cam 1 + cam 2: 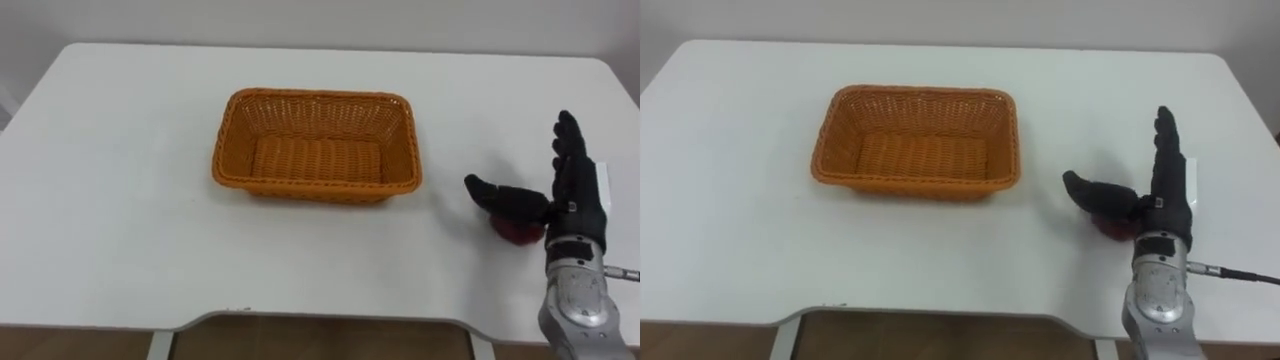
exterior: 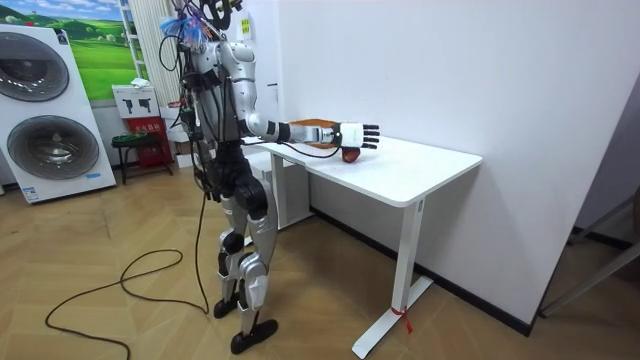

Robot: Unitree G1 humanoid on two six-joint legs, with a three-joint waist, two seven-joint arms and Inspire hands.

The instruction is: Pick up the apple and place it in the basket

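A red apple (image 1: 516, 234) lies on the white table (image 1: 120, 200), to the right of an empty orange wicker basket (image 1: 315, 96). My right hand (image 1: 576, 192) is over the apple, open, with its fingers straight and pointing away from me. Its thumb reaches left across the top of the apple and hides much of it. In the room view the right arm stretches out over the table, with the hand (image 2: 358, 134) above the apple (image 2: 349, 156).
The table's front edge runs just below the hand, and the right edge is close by. A white wall stands behind the table. In the room view, washing machines (image 2: 45, 120) and a small dark green stool (image 2: 145, 140) stand behind the robot.
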